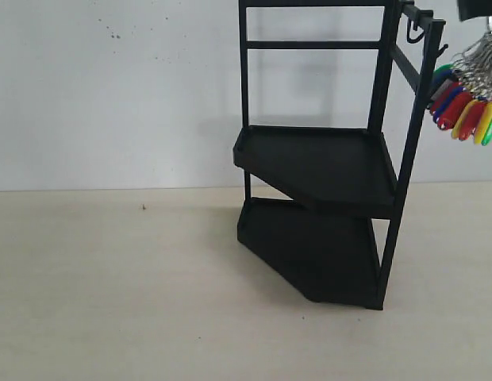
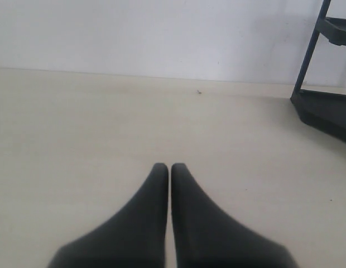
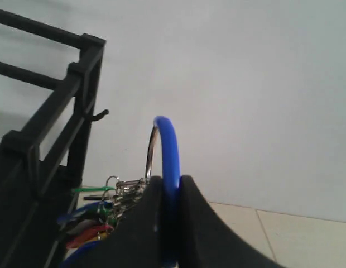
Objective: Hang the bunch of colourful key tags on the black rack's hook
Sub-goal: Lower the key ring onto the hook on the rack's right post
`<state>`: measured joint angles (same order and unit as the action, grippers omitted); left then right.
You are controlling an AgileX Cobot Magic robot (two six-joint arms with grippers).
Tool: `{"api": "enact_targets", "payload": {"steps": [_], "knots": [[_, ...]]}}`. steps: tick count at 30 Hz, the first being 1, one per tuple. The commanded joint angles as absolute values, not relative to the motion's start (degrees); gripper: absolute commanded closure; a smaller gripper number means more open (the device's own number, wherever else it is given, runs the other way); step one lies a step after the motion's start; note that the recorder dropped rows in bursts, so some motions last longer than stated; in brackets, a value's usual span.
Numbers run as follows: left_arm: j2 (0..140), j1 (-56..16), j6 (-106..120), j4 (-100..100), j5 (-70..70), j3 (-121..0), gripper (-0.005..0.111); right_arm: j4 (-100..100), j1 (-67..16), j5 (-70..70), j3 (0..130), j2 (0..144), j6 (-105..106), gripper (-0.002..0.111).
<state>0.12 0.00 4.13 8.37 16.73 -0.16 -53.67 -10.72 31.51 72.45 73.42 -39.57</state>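
The black rack (image 1: 325,167) stands on the table right of centre. Its hook (image 1: 442,52), a small upturned prong, sticks out of the outer upright near the top. The colourful key tag bunch (image 1: 467,107) hangs in the air just right of that upright, its tags a little below the hook. In the right wrist view my right gripper (image 3: 172,181) is shut on the bunch's blue ring (image 3: 168,146), which stands upright, apart from the hook (image 3: 100,115). My left gripper (image 2: 170,167) is shut on nothing, low over the table.
A curled J-shaped hook (image 1: 414,33) hangs under the rack's top rail. The rack's lower tray (image 2: 323,106) lies off to the side in the left wrist view. A pale wall (image 1: 111,95) backs the beige table (image 1: 111,286).
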Motion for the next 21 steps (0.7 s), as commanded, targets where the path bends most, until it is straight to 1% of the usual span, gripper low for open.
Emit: {"api": "enact_targets", "payload": {"steps": [1, 8, 21], "knots": [[0.0, 0.0, 4.3, 8.1, 16.3, 0.0, 0.102, -54.2, -10.3, 28.3, 72.6, 76.9, -40.6, 0.108], [0.0, 0.0, 4.3, 8.1, 16.3, 0.0, 0.102, -50.0, -10.5, 25.1, 72.6, 77.9, -41.9, 0.108], [0.0, 0.0, 4.3, 8.1, 16.3, 0.0, 0.102, -45.0, -10.5, 25.1, 72.6, 77.9, -40.4, 0.108]]}}
